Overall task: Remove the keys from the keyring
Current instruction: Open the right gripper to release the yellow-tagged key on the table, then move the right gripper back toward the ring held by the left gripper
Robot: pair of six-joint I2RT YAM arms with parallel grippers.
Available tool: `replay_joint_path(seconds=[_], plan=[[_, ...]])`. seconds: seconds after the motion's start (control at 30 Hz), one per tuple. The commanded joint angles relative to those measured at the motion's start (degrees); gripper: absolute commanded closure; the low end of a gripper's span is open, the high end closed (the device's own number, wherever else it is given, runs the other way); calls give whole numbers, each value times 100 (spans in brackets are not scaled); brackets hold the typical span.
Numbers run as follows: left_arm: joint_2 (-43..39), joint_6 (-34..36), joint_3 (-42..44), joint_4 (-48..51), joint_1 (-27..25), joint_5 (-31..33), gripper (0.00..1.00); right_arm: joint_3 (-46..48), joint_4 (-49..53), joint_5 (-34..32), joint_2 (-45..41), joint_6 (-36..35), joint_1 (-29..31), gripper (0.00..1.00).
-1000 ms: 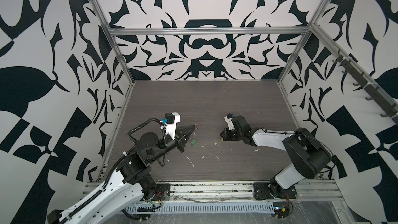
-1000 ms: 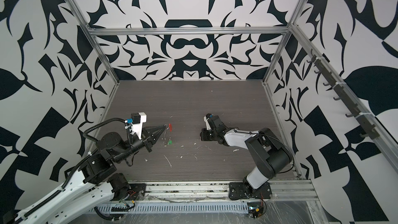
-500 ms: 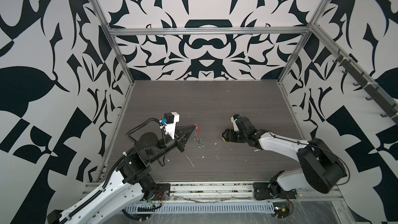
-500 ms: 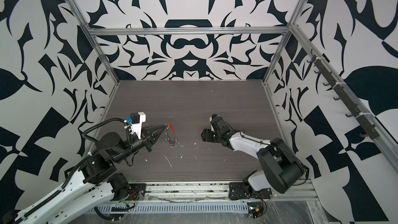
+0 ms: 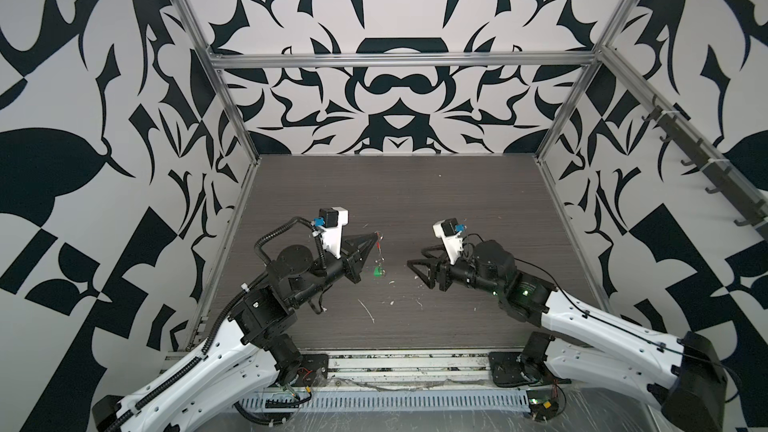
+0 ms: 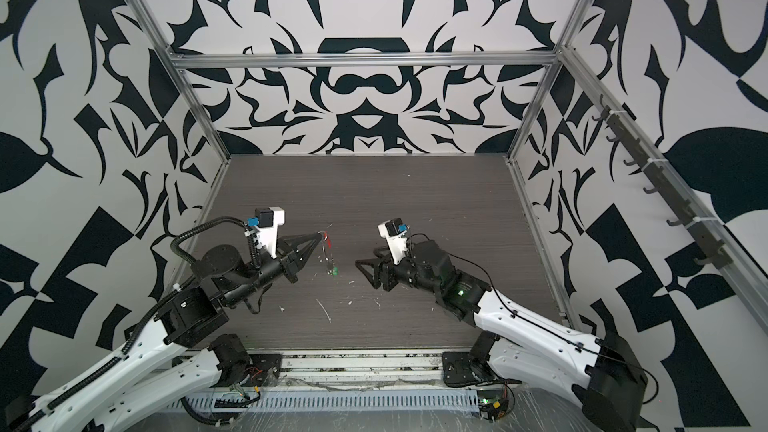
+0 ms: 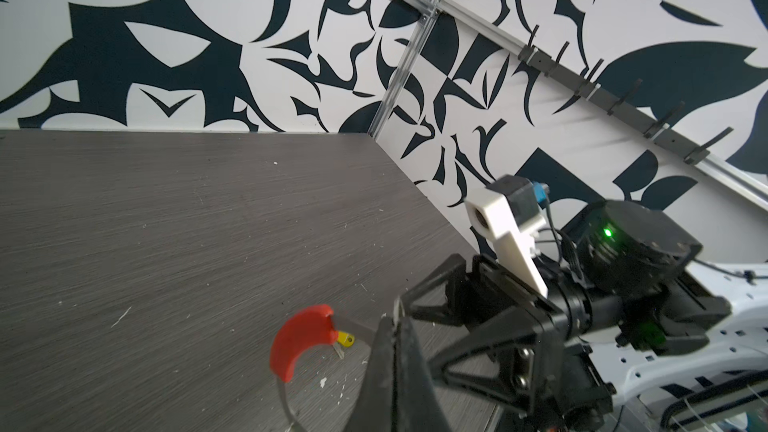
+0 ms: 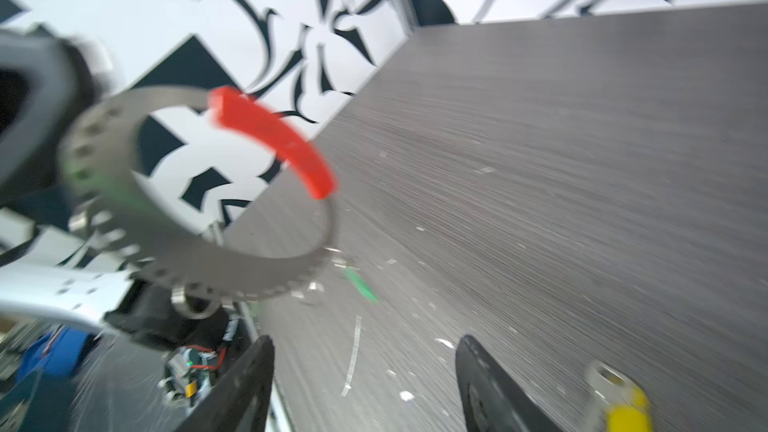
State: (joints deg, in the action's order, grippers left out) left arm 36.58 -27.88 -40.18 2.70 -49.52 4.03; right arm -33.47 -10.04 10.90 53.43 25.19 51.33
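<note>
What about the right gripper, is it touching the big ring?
Apart. In the right wrist view the open right gripper sits clear of the keyring, with table showing between them.

Dark wood-grain tabletop (image 5: pixel 395 201) with scattered white scraps (image 5: pixel 368 311) and one yellow-headed key (image 7: pixel 345 339) on it.

Both top views are bright and evenly lit by diffuse light, with only faint, soft shadows on the dark tabletop (image 5: pixel 415 193). They are sharp, with wide-angle stretch toward the corners. The left wrist view is crisp. The right wrist view is smeared by motion blur: the keyring (image 8: pixel 249 272) and yellow key (image 8: pixel 627 409) look streaked and soft.
</note>
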Motion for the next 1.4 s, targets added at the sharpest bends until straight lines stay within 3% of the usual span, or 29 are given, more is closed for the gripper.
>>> replay_joint_path(seconds=[0.0, 0.3, 0.57, 0.77, 1.1, 1.37], plan=[[-52, -258, -263, -33, -14, 366, 100, -70, -778, -339, -43, -489, 324, 29], [178, -533, -354, -22, -14, 537, 100, -886, -1183, -1100, 926, -1595, 1101, 27], [184, -574, -346, 20, -14, 654, 100, -1252, -1527, -975, 1377, -1732, 1255, 20], [174, -561, -306, -47, -14, 566, 100, -1410, -1413, -1515, 1554, -1726, 1299, 23], [219, -613, -337, -72, -14, 405, 100, -1710, -1050, -1993, 1854, -1868, 1300, 47], [227, -667, -341, -7, -14, 371, 100, -1825, -860, -2054, 1865, -1941, 1298, 76]])
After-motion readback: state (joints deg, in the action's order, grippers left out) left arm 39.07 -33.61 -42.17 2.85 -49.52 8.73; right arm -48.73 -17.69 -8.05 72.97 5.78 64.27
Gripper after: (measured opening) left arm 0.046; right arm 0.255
